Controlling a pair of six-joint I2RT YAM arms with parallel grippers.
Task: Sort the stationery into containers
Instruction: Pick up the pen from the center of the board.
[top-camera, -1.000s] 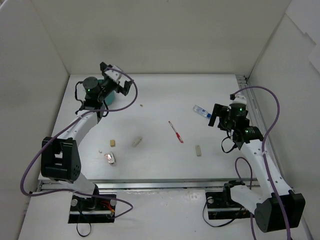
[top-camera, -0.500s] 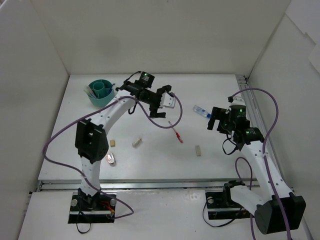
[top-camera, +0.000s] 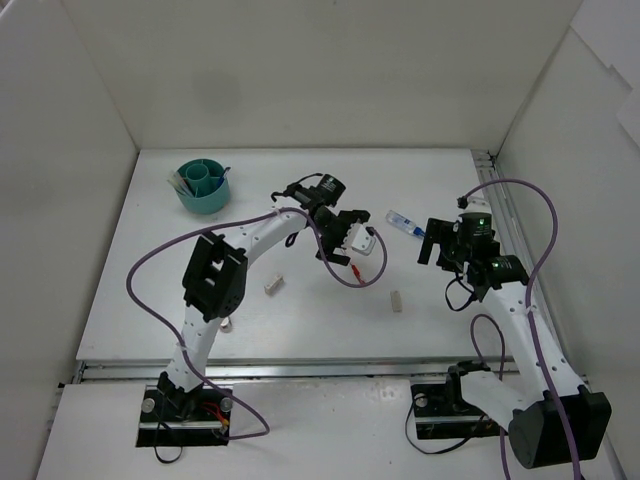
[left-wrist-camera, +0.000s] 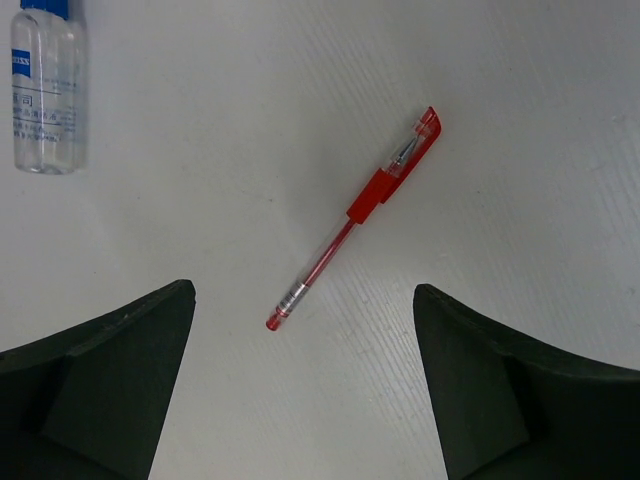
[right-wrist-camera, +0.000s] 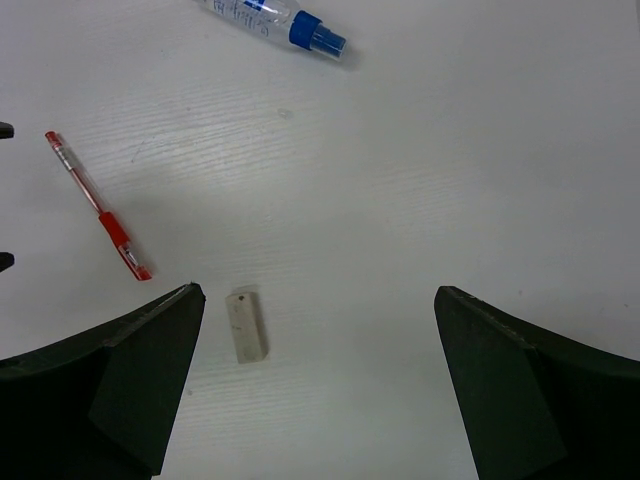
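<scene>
Now that the left fingers have swung from the cup, far left of the pen, they hover over the pen; a pickup looks next. Left wrist: fingers apart, straddling the pen. Right wrist: fingers apart, empty, with an eraser right of the pen.

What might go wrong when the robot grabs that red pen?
The red pen lies flat and slanted under the open left gripper, so the fingers might skid it away. The teal cup stands far off at the table's back left, so a weak grip might drop it.
</scene>
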